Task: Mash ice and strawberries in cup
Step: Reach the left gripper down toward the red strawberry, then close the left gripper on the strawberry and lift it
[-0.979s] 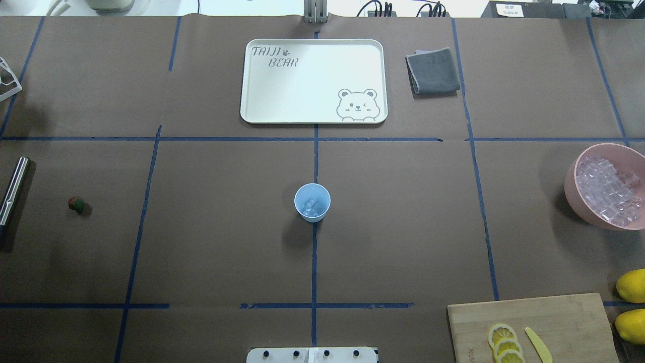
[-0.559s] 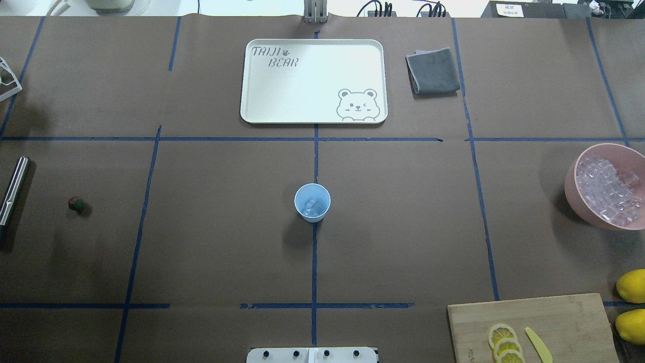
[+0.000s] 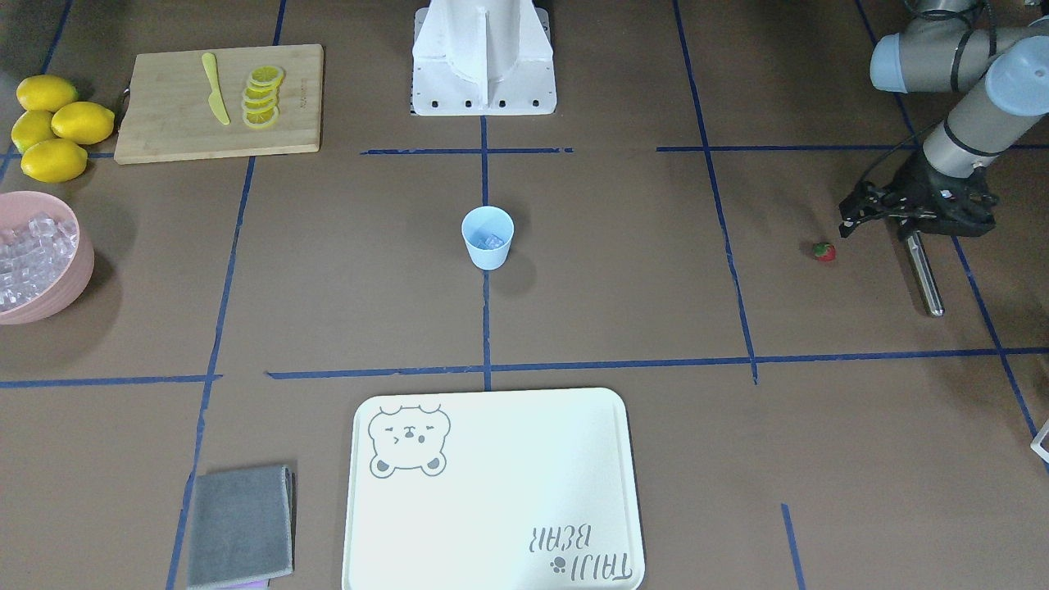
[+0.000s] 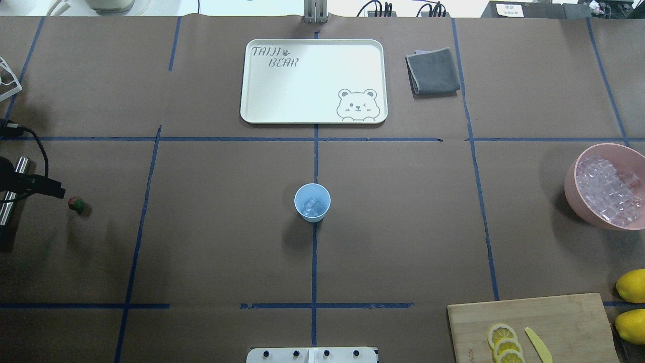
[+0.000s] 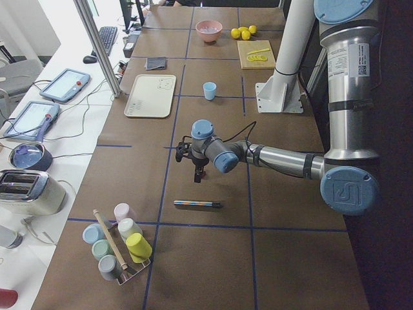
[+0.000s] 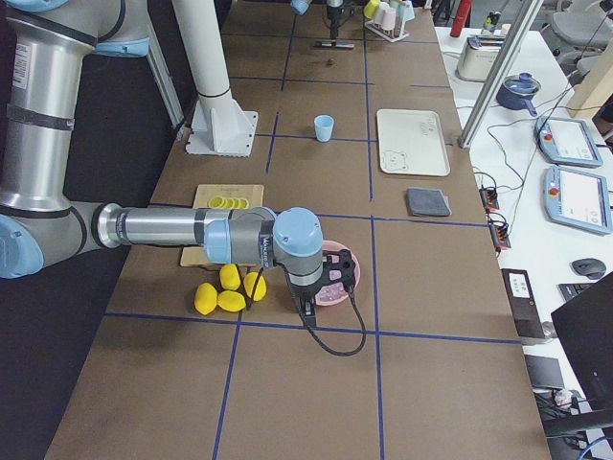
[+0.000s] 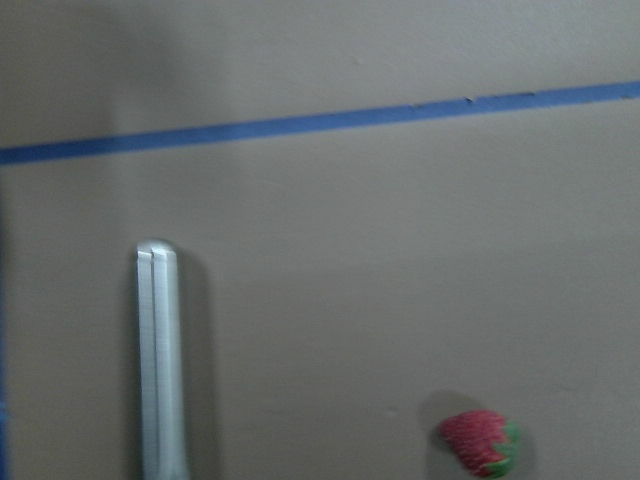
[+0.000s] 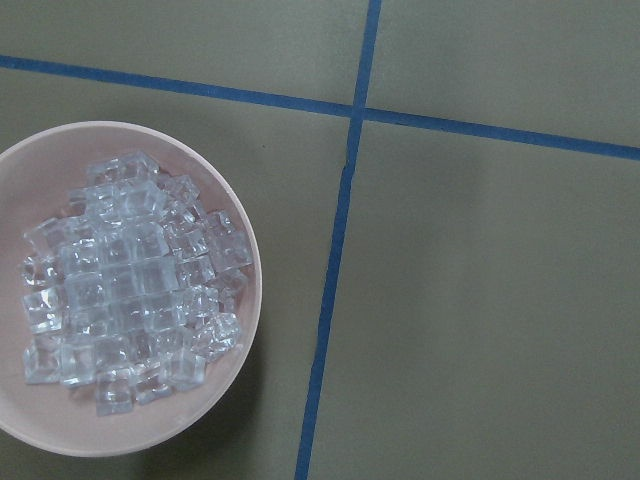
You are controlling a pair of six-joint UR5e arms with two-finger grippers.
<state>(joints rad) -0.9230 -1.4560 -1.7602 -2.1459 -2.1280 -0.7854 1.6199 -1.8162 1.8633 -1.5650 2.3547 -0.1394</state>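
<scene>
The left arm (image 3: 963,123) reaches out with its forearm sloping downward, the left claw (image 3: 874,221) pointing straight down with jaws spread apart and holding nothing, while the right arm (image 6: 172,228) stretches out level, the right claw (image 6: 330,280) hanging downward, its jaws wide open.

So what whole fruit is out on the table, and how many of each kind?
Whole lemons: 4
Strawberry: 1
Total: 5
</scene>
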